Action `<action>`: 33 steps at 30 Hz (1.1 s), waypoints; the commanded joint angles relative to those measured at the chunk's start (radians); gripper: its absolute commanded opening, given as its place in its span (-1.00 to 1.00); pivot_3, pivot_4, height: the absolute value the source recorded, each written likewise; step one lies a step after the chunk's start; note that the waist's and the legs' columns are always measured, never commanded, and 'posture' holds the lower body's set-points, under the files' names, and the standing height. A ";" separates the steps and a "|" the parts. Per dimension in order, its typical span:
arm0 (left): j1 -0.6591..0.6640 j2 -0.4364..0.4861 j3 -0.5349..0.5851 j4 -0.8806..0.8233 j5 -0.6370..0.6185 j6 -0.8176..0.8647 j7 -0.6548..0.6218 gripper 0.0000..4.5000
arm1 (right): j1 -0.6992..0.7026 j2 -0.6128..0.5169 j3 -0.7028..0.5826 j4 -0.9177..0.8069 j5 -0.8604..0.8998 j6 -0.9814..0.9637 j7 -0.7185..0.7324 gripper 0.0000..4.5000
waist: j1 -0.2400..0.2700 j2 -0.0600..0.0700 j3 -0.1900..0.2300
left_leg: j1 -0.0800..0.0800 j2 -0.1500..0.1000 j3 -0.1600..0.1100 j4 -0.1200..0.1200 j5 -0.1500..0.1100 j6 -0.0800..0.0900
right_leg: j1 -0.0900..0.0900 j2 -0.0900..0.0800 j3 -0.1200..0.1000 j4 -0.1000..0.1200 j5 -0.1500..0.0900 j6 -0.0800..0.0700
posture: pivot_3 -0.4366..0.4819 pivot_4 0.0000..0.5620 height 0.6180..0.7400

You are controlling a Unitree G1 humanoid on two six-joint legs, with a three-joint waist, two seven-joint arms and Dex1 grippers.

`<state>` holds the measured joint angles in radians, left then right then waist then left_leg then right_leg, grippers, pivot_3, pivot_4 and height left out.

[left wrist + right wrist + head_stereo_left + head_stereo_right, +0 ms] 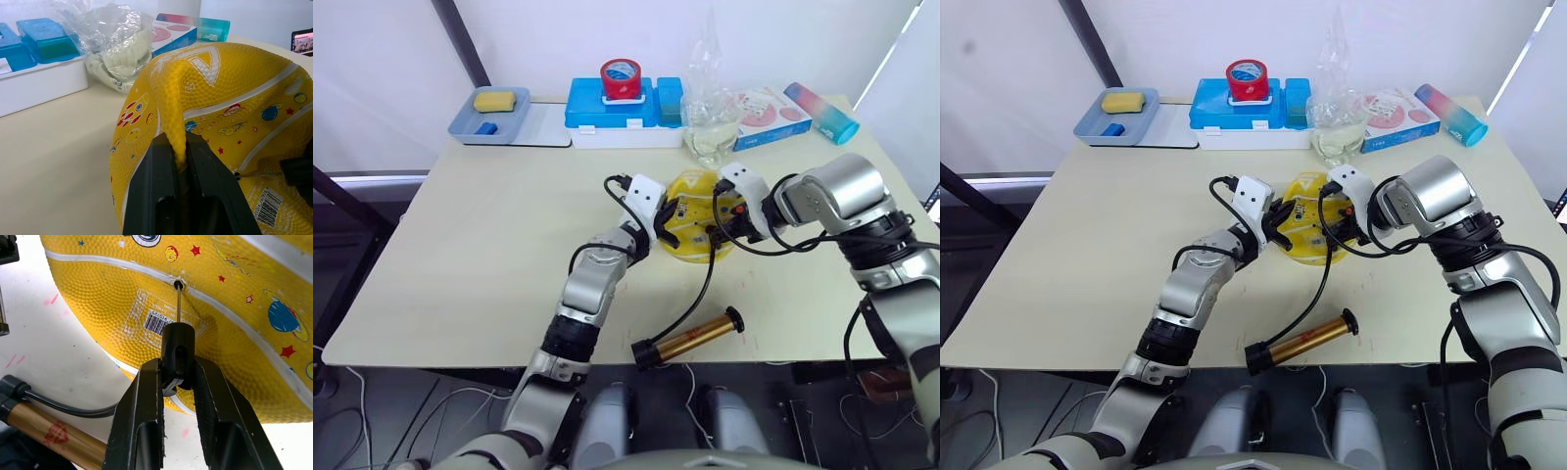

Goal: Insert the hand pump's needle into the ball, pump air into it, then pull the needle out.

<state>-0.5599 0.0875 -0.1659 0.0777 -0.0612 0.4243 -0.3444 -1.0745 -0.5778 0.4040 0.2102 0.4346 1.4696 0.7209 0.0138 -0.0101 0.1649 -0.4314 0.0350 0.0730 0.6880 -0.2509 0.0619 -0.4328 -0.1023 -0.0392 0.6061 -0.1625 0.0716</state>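
On the table (460,255), two grippers meet at a saggy yellow ball (690,208).

The left gripper (180,161) pinches a fold of the ball's skin. The right gripper (177,379) squeezes the black fitting, and the needle (178,303) has its tip in the ball's little hole. The pump (690,338) lies near the table's front edge, with its hose (700,289) running up to the ball.

- Left arm (582,294): silver-grey shells joined by black ribbed joints.
- Right arm (862,230): the same finish, with a large rounded silver elbow housing.
- White blocky wrist units carry looping black cables.
- Left gripper (182,161) and right gripper (177,377): two flat, matte black fingers each.
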 commanded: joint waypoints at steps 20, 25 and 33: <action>0.044 0.022 -0.066 0.016 0.027 -0.033 -0.075 -0.97 | -0.085 0.097 -0.148 0.034 0.072 0.145 -0.086 -0.86 | -0.004 0.000 0.000 | 0.000 0.000 0.000 -0.001 0.000 0.000 | -0.001 0.000 0.000 0.000 0.000 0.001 | -0.05 -0.47 0.99; 0.044 0.022 -0.067 0.018 0.026 -0.033 -0.081 -0.97 | -0.101 0.106 -0.166 0.070 0.082 0.145 -0.110 -0.86 | -0.008 0.000 0.000 | 0.000 0.000 0.000 -0.001 0.000 0.000 | -0.001 0.000 0.000 0.000 0.001 0.001 | -0.05 -0.47 0.99; 0.037 0.024 -0.079 0.024 0.020 -0.055 -0.112 -0.97 | -0.120 0.159 -0.195 0.171 0.069 0.145 -0.151 -0.86 | -0.016 0.000 0.000 | 0.000 0.000 0.000 -0.001 0.000 0.000 | -0.001 0.000 0.000 0.000 0.001 0.001 | -0.05 -0.47 0.99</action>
<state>-0.5409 0.1252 -0.1874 0.0778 -0.0395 0.3595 -0.4021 -1.1564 -0.4405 0.2470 0.3793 0.5037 1.6086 0.5784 -0.0022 -0.0099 0.1650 -0.4317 0.0352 0.0726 0.6866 -0.2510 0.0619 -0.4334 -0.1021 -0.0398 0.6062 -0.1618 0.0728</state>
